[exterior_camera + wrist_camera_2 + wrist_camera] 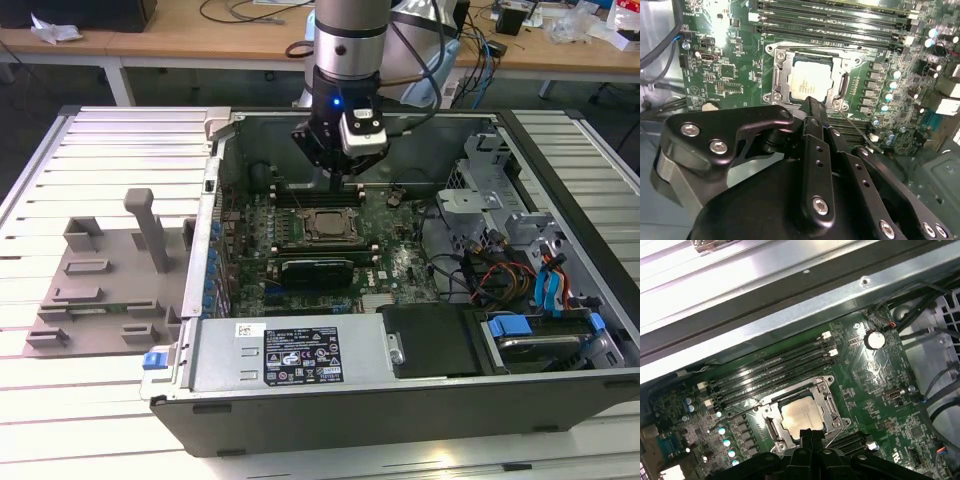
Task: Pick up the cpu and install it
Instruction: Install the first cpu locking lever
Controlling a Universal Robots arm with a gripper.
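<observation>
- The cpu (pixel 810 81) already lies flat inside the socket frame (pixel 779 75) on the motherboard (pixel 725 70); both wrist views show its silver top seated square within the metal frame, so the placing step looks done or nearly so.
- The claw (pixel 812 106) hangs just above the near edge of the chip, its fingers pressed together and holding nothing, as far as I can judge.
- The note forbids guessing the following move; any motion here would call for a straight vertical path.
- Room is tight: memory slots (pixel 775 367) flank both sides of the socket, the case wall (pixel 215 190) stands on the exterior view's left, and cables (pixel 490 275) crowd the exterior view's right.
</observation>
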